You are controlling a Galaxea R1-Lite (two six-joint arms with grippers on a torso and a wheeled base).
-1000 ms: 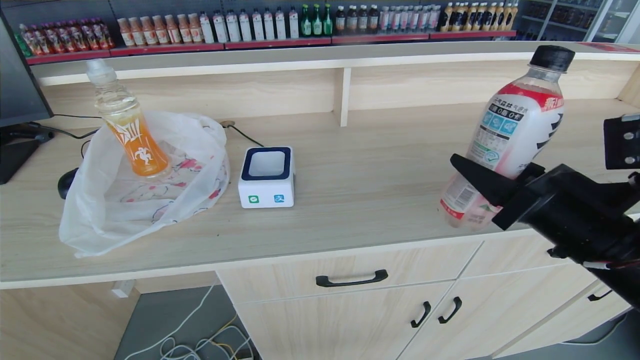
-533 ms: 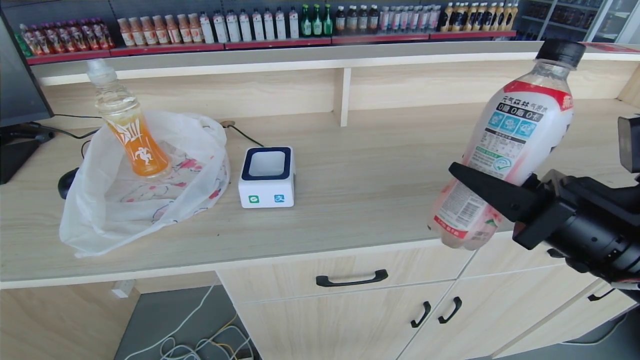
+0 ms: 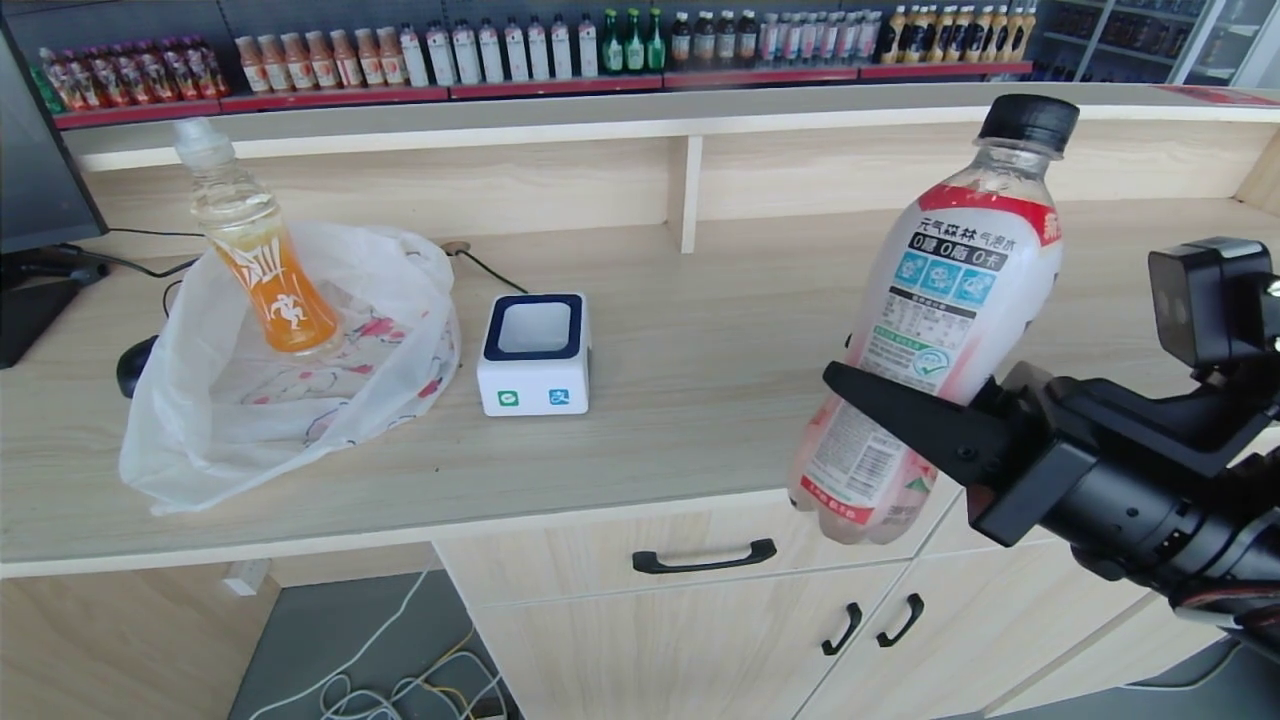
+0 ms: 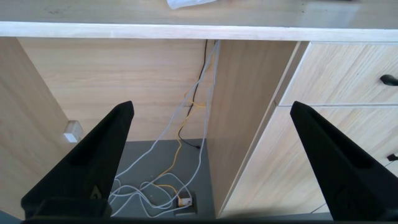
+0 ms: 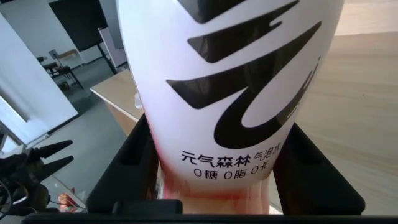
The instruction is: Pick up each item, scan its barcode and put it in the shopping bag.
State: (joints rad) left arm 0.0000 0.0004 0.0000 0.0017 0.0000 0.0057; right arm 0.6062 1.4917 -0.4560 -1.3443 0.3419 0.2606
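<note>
One pink soda bottle clamped in right gripper, aloft over near counter edge, right side. Scan step in hand; next, carry left to scanner, barcode facing it. Left gripper spread open.

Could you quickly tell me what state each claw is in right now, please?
Left claw: open, empty.
Right claw: closed on the pink bottle.
</note>
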